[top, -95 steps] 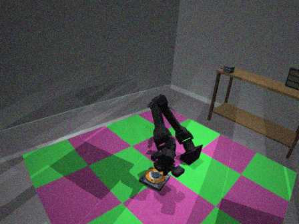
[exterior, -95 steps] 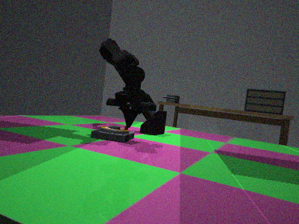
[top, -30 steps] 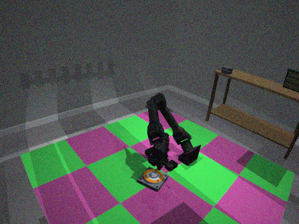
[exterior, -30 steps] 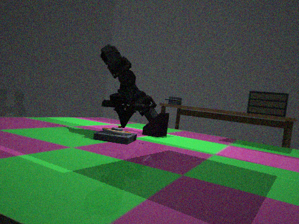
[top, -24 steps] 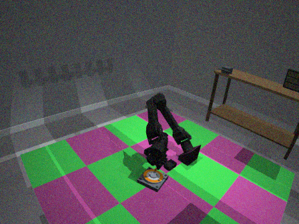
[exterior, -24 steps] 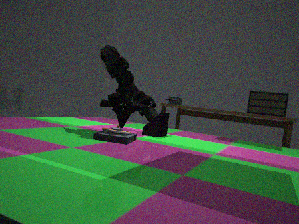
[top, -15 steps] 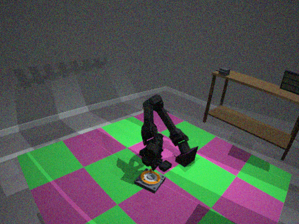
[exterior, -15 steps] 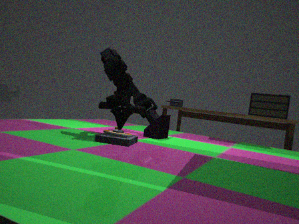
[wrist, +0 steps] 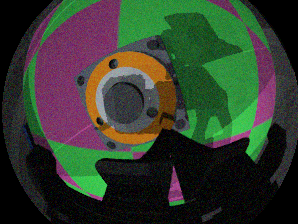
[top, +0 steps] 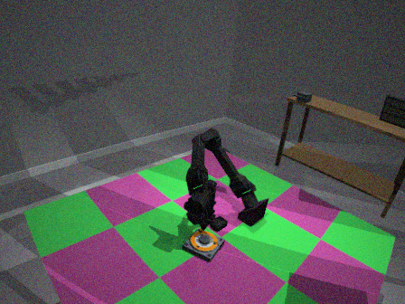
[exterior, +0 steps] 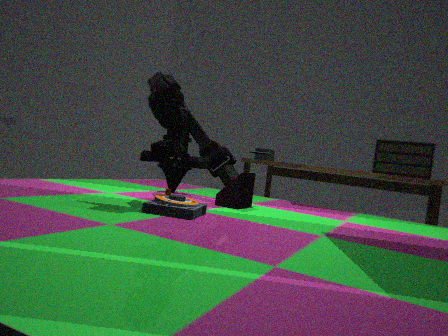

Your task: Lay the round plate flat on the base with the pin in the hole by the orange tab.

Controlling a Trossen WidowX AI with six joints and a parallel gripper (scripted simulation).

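— So where do we find the plate (wrist: 127, 103)?

— We see it on the grey base (top: 203, 246), ringed in orange around the post (wrist: 124, 102), its tab toward four o'clock in our wrist view.

— And our gripper (exterior: 168, 190)?

— Pinched closed on the plate's orange tab, tips down at the plate's rim.
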